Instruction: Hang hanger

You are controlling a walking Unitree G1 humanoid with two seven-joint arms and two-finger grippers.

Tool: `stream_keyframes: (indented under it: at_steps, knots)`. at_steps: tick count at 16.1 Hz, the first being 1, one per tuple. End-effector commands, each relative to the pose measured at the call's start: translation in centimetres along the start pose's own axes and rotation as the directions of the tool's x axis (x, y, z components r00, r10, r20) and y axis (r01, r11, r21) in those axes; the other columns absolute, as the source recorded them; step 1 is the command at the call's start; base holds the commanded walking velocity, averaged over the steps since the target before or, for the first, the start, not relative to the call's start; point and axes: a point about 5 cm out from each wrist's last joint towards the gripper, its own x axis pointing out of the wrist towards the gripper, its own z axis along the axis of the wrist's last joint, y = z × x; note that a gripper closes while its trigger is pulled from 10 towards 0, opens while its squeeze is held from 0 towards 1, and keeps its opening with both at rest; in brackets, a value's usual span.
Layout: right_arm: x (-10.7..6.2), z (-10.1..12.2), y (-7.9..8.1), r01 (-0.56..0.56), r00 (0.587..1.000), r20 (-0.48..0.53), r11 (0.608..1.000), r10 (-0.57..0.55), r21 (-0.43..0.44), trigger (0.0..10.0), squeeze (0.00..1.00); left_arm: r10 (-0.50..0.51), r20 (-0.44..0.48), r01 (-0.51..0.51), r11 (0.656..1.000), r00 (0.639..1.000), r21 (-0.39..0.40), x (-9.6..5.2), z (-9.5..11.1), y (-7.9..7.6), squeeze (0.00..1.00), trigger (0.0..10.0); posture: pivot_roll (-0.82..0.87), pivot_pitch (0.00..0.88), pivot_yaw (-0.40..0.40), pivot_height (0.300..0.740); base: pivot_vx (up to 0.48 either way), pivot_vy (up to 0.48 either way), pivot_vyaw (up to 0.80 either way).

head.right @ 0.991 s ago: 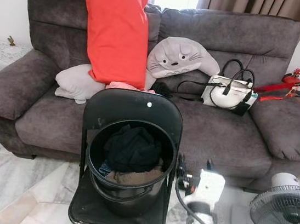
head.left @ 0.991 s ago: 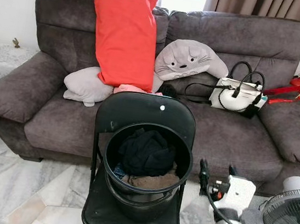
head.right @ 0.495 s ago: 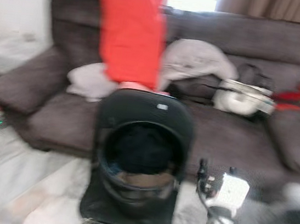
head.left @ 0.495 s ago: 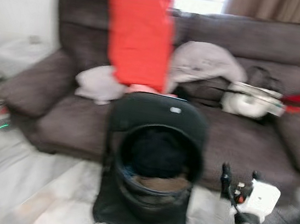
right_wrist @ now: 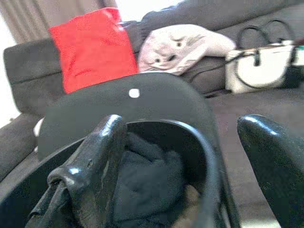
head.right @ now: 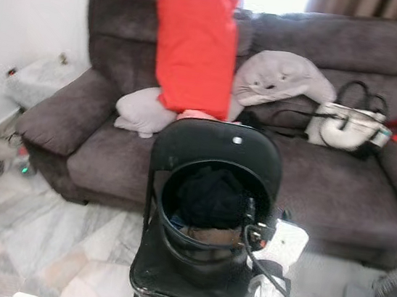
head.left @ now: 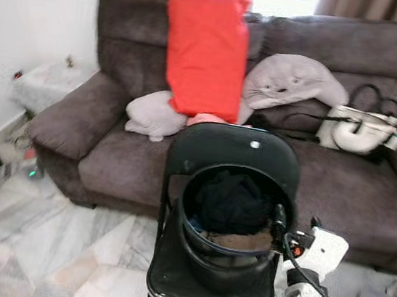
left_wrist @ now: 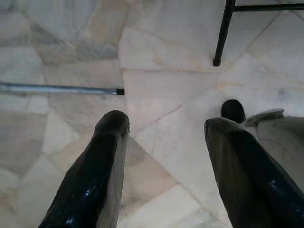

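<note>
The left tool [left_wrist: 164, 137] hangs low over the marble floor [left_wrist: 156, 71], its two black fingers spread with nothing between them. A thin grey rod [left_wrist: 57, 89] lies on the tiles near it; this may be part of a hanger or a rack, but the view is too partial to say. No hanger can be picked out with any certainty.

Further right, a black folding chair [head.left: 231, 147] stands in front of the grey sofa [head.left: 86, 115] and carries a black bucket [head.left: 232, 252] on its seat. The bucket holds dark clothing [head.left: 232, 200] heaped on top, with a brown piece [head.left: 238, 239] beneath it toward the front rim.

The right tool [head.left: 291, 230] is raised just beside the bucket's right rim, fingers spread wide and empty, aimed across the opening in the wrist view.

The step in hand looks like a search for the hanger. To do it well, the robot should steady its head, look into the bucket and along the floor, and reach only once the hanger is seen. Lowering the open right tool should clear the rim, so the bucket is not knocked off the seat.
</note>
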Motion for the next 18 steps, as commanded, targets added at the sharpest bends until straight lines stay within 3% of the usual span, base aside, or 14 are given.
stream_keyframes:
  at_steps: [1, 5, 9, 15, 18]
  knots:
    - [-0.4, -0.3, 0.4, 0.009, 1.000, 0.001, 1.000, -0.009, 0.008, 10.0, 0.00, 0.010, -0.017, -0.010, 0.999, 1.000, 0.032, -0.1, -0.1, 1.1, 0.00, 10.0, -0.03, 0.000, 0.152, 0.740, 0.000, 0.000, 0.00]
    - [-0.5, -0.2, 1.1, -0.007, 1.000, 0.012, 1.000, 0.007, -0.003, 10.0, 0.00, 0.014, 0.004, -0.014, 1.000, 1.000, 0.027, 0.0, 0.9, 1.6, 0.00, 10.0, -0.04, 0.000, 0.155, 0.740, 0.000, 0.000, 0.30]
    - [-0.2, 0.3, 0.6, 0.001, 1.000, 0.023, 1.000, -0.001, 0.010, 10.0, 0.00, -0.020, 0.006, 0.020, 1.000, 1.000, 0.019, 0.2, 1.0, 0.1, 0.00, 10.0, -0.03, 0.000, 0.137, 0.740, 0.251, 0.000, 0.20]
    - [0.4, 0.8, 1.2, -0.049, 0.998, 0.027, 0.998, 0.049, -0.025, 10.0, 0.00, -0.008, -0.020, 0.008, 1.000, 1.000, -0.022, 0.0, -0.3, 0.0, 0.00, 10.0, -0.02, 0.011, 0.114, 0.740, 0.272, 0.000, 0.00]
    - [0.1, 0.7, 1.1, -0.067, 0.998, 0.018, 0.997, 0.068, -0.043, 10.0, 0.00, -0.016, -0.020, 0.015, 1.000, 1.000, -0.022, -0.1, -0.4, -0.1, 0.00, 10.0, -0.02, 0.019, 0.112, 0.740, 0.179, 0.000, 0.80]
